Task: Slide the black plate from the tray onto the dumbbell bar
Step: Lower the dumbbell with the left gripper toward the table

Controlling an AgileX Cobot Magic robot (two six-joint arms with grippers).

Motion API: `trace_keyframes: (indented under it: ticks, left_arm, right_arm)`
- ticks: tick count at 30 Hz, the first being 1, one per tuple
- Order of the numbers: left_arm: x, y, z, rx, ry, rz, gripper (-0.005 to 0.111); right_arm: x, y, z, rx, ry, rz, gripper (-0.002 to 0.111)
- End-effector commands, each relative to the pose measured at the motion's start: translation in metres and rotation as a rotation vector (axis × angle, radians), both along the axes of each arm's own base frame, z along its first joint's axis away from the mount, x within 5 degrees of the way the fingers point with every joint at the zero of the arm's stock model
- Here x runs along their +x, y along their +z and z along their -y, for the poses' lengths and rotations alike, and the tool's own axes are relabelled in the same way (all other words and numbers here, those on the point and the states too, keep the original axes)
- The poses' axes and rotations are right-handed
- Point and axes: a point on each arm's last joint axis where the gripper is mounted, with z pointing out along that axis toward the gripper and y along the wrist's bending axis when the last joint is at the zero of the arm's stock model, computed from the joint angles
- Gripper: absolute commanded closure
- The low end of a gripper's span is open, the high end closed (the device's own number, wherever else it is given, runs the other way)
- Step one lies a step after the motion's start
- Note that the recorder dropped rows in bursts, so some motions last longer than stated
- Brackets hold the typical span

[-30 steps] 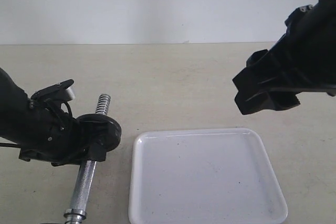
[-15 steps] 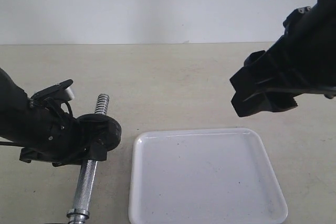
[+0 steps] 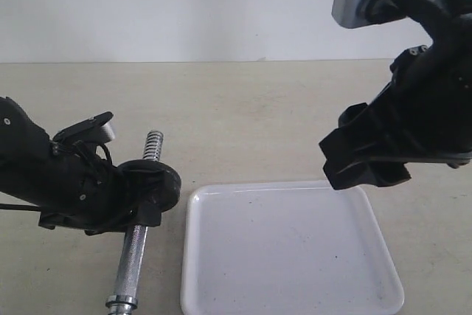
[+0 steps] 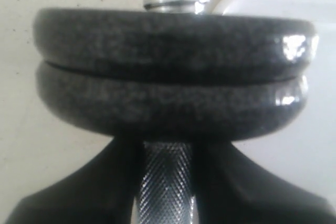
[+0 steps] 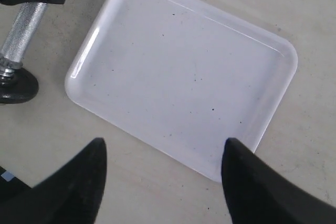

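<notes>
Round black cast-iron plate (image 4: 173,38) sits on the chrome dumbbell bar (image 3: 133,256), near the desk's left edge, off the white square plastic tray (image 3: 295,256). Left hand (image 3: 125,208) clamps the bar's knurled middle; right hand (image 5: 164,148) hangs open. Risk: uncollared plate may slide off if bar tilts.

Exterior: dumbbell bar (image 3: 133,248) near end cut off at the lower edge; its stretch through the black plate (image 3: 155,182) hidden. Left claw (image 4: 166,187), wrist view: fingertips buried under the plate, close and blurred. Right claw (image 5: 164,145): fingers run off frame. Tray (image 5: 262,51) specks (image 5: 212,109) too small to identify.
</notes>
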Motion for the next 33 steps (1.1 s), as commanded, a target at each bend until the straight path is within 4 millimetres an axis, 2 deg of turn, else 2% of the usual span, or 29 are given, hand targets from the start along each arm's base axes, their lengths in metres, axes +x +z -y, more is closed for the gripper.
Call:
trace_keyframes:
  ticks: [1,9,18,25,27,30,33]
  left_arm:
    - [0.012,0.020,0.004,-0.049,0.064,0.106,0.102]
    - [0.012,0.018,0.004,-0.040,0.054,0.104,0.102]
    - [0.015,-0.014,0.005,-0.008,0.082,0.002,0.102]
    - [0.014,-0.015,0.006,0.022,-0.003,0.026,0.102]
    - [0.014,-0.015,0.006,0.021,-0.004,0.025,0.096]
    - [0.014,-0.015,0.006,0.020,-0.004,0.021,0.074]
    - [0.014,-0.015,0.006,0.016,0.001,0.018,0.062]
  right_arm:
    - [-0.002,0.002,0.001,0.009,0.002,0.011,0.053]
    - [-0.002,0.002,0.000,0.020,0.001,0.004,0.053]
    - [-0.002,0.002,0.000,0.026,0.003,0.006,0.053]
    - [-0.002,0.002,-0.001,0.017,0.037,0.024,0.053]
    - [-0.002,0.002,-0.001,0.015,0.041,0.026,0.053]
    - [-0.002,0.002,0.000,0.003,0.065,0.029,0.053]
    - [-0.002,0.002,0.000,0.003,0.066,0.030,0.053]
